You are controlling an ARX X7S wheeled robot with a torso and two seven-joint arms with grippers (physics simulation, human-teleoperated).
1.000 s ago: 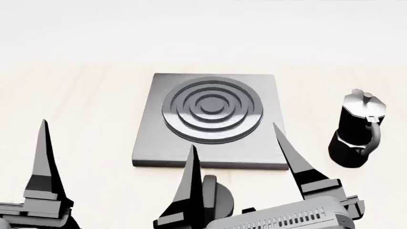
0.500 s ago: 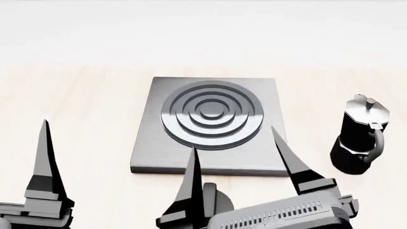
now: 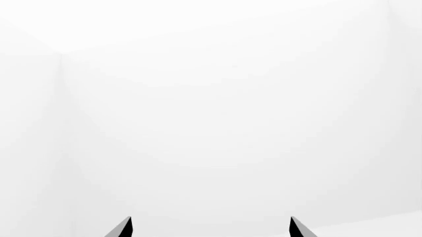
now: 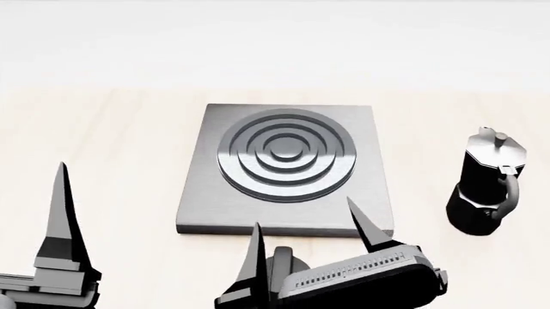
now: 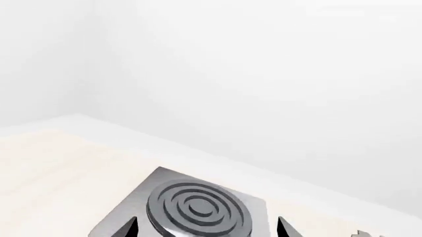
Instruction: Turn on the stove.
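At the far left of the head view the left claw [image 4: 62,193] shows only one dark pointed finger there, but its own wrist view has two finger tips standing well apart with nothing between them, so it is spread and empty, aimed at blank white wall. Moving rightward, the stove [image 4: 288,168] lies flat on the pale wooden tabletop [image 4: 112,141], roughly centred ahead of the robot: one square brushed-grey slab bearing one set of raised dark concentric rings. Just in front of its near edge sits a single dark rounded knob [image 4: 286,269], largely hidden behind the right claw [image 4: 310,233], whose two pointed fingers are spread either side of it, one at the knob's left and one nearer the slab's corner; whether either finger touches the knob cannot be told. The slab looks heavy, rigid and unlikely to shift, so it needs no holding; the knob is the part to take, and I judge it small, hard and probably slick, best pinched across its sides and twisted. Farthest right stands one black moka pot [image 4: 485,187], upright, apart from the slab and clear of the arm.
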